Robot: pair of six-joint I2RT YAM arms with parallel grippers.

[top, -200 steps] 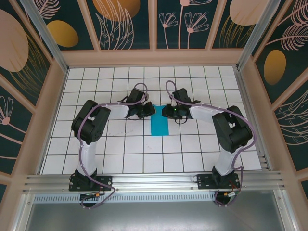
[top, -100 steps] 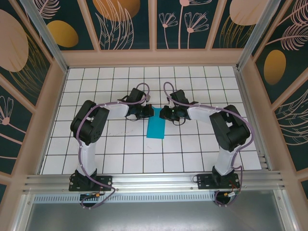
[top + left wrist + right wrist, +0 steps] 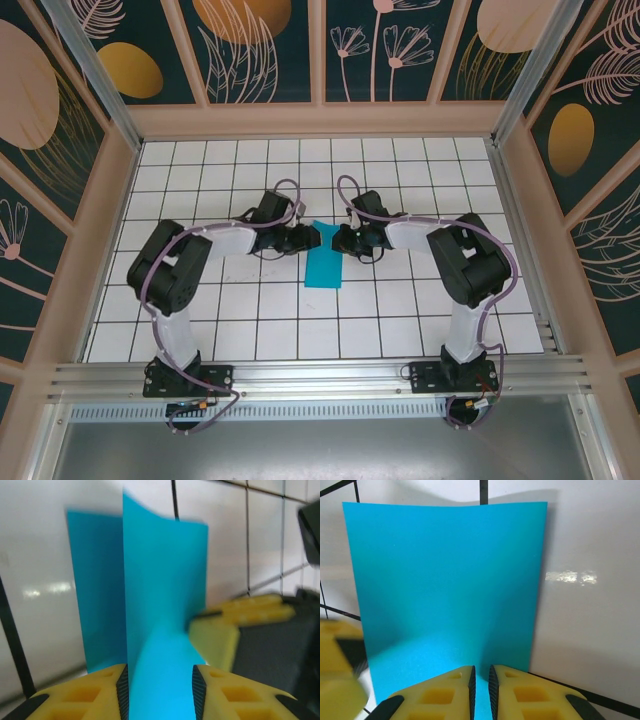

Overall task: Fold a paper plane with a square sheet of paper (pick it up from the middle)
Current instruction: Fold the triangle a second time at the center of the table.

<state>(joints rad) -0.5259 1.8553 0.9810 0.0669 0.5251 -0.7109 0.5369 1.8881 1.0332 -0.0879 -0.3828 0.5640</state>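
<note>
Matt paper, glossy tile.
We see the teal paper (image 3: pixel 445 590) smooth and matt, the white table tiles (image 3: pixel 590 580) glossy with glare, the fingers (image 3: pixel 435 695) yellow plastic.

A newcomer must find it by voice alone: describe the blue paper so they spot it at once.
Look at the white tiled table inside the flower-panelled booth. At its middle, where the left hand and right hand meet, is the blue paper, a narrow folded strip. It is the one bright teal thing among white tiles and black arms.
</note>
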